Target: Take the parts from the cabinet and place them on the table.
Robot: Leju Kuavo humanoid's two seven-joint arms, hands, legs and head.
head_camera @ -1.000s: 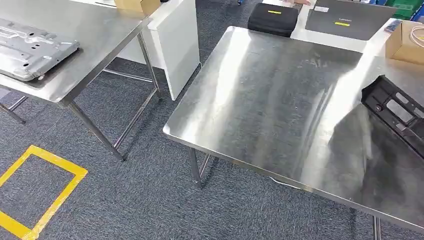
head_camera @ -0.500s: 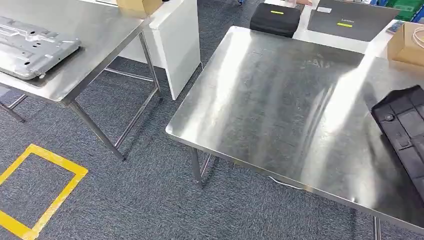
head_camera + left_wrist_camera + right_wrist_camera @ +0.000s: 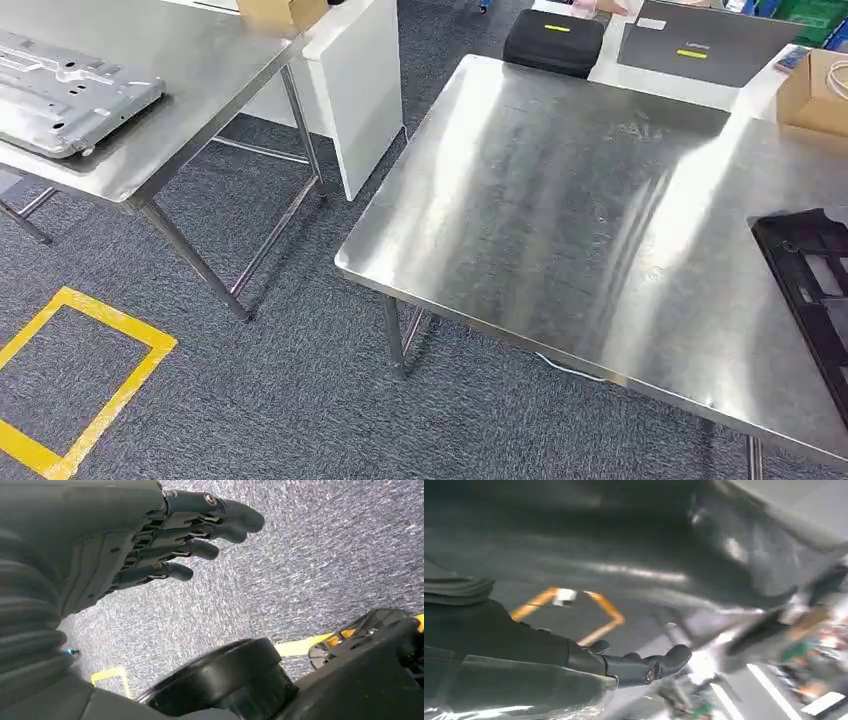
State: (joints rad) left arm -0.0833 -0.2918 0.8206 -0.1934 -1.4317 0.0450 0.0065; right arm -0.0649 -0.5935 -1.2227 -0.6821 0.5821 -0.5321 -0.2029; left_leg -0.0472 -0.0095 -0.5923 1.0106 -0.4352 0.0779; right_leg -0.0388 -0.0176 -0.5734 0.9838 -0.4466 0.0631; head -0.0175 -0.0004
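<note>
Big brushed-steel table (image 3: 560, 220) in the head view, all streaky reflections, rounded corners, thin metal legs. The part (image 3: 812, 290) is a flat black plastic panel with ribbed cutouts, lying at the table's 3 o'clock edge and running out of the picture. Over at 10 o'clock there's a second steel table (image 3: 190, 100) with a grey stamped metal plate (image 3: 70, 90) on it, full of bumps and holes. Floor is nubby blue-grey carpet (image 3: 250, 390) with a yellow tape square (image 3: 70, 380) at 8 o'clock. Black zip case (image 3: 553, 40) at 12.

Left hand (image 3: 150, 545) hangs over the carpet, dark fingers (image 3: 200, 530) stretched out and slightly apart, nothing in it. Right hand (image 3: 624, 667) is blurry in its wrist view, one dark finger sticking out; honestly can't tell whether it's holding anything.
</note>
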